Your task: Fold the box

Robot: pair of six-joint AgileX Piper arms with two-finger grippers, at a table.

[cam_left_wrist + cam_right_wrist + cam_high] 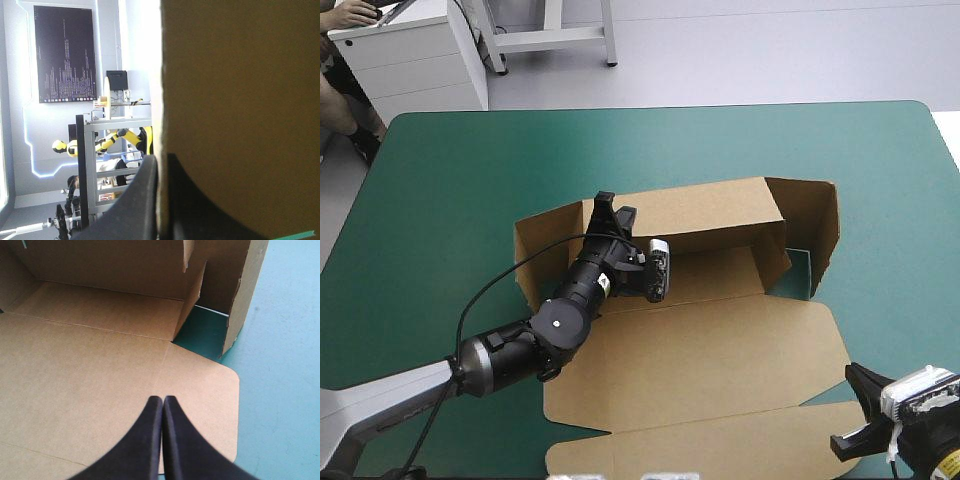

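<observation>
Box half-built at mid-table, left gripper pinching its far wall

The brown box [720, 350] sits in the middle of the teal-green cover [470, 170], which lies flat and bare around it. The far wall [700, 205] stands upright, and the left gripper [613, 210] is clamped on that wall's top edge toward its left end, the board between the black fingers. The left side wall [535, 255] and the right side wall [815, 215] are raised too, though the right one looks loose, with a patch of cover showing at its corner. The lid panel [740, 340] and its near flap [720, 435] lie flat. The right gripper [162, 402] is closed on nothing, poised over the lid's near right corner. By my reading the walls are up, but tucking them firm remains. Beyond the far edge is pale floor [740, 50].
</observation>
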